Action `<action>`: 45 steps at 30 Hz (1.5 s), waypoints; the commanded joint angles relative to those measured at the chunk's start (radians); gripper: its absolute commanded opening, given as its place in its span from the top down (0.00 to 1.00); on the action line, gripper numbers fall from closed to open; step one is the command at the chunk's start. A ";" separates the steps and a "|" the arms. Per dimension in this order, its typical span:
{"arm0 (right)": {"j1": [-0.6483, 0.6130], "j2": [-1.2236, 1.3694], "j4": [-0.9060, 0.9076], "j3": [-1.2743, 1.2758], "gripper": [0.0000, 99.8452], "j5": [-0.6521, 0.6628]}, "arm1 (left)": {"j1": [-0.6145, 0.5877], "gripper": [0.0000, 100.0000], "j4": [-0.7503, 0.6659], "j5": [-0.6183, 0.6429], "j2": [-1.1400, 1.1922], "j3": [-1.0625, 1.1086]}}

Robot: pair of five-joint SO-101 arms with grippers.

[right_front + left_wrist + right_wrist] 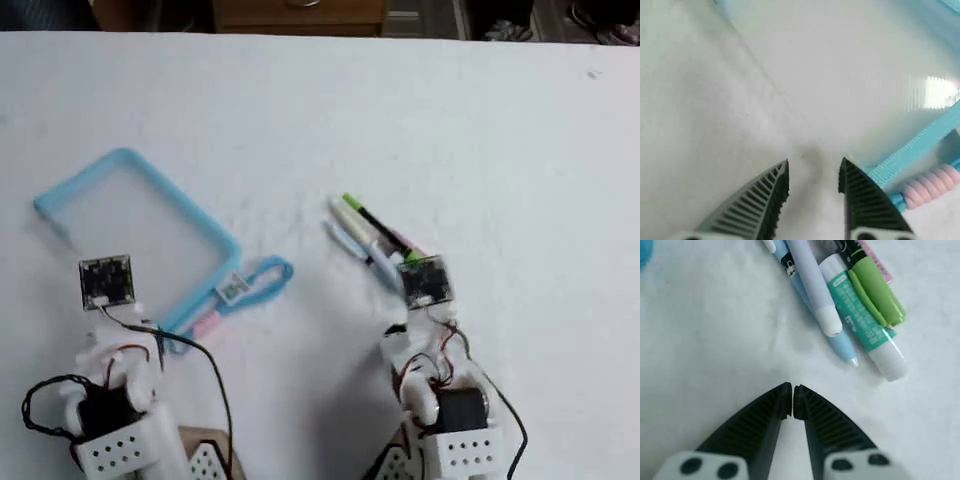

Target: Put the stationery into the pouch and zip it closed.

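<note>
Starting at the right gripper, its jaws are pressed together with nothing between them, tips resting just above the bare white table. The stationery lies directly ahead of those tips, a short way off and not touching them. A lavender pen and a pale blue pen are closest, with a teal-labelled stick and a green highlighter fanned out beside them, further to one side. All of them lie in one loose bundle. Their long axes run roughly away from the gripper, with the near ends pointing back at it, so the jaws would likely close across a pen's width once spread. This arm is clearly the nearer one to the bundle. The left gripper has its jaws apart and empty, hovering over the table just beside the clear face of the pouch. The blue zipper tape and a pink ribbed bead sit just off one jaw. The pouch lies well apart from the pens, to the left of them, so any pen must be carried across. The pens' far ends are cut off in the right wrist view, and in the high view the wrist board covers their near ends. A pink item under the highlighter is too hidden to name, and I cannot tell whether the zipper is open.
</note>
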 commanded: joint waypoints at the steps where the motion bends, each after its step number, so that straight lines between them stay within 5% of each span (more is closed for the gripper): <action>1: -0.007 -0.004 -0.013 0.008 0.97 -0.002 | -0.005 0.88 -0.028 0.006 -0.010 -0.005; 13: -0.005 -0.004 -0.012 0.008 0.97 0.006 | -0.013 0.81 -0.021 0.008 -0.010 -0.005; 18: -0.012 -0.013 -0.015 0.008 0.97 0.008 | -0.039 0.98 -0.029 -0.003 -0.010 -0.005; 22: -0.013 -0.013 -0.038 0.000 0.97 0.020 | -0.044 0.86 -0.028 0.003 -0.010 -0.005; 27: -0.148 -0.005 -0.048 -0.144 0.97 0.104 | -0.079 0.76 -0.023 0.040 -0.010 -0.005; 34: -0.404 0.002 -0.094 -0.298 0.90 0.107 | -0.073 0.98 -0.031 0.011 -0.010 -0.005; 40: -0.424 0.203 -0.203 -0.370 0.82 0.106 | -0.074 0.79 -0.026 0.037 -0.010 -0.006; 45: -0.426 0.581 -0.209 -0.628 0.82 0.107 | -0.074 0.82 -0.028 0.028 -0.010 -0.005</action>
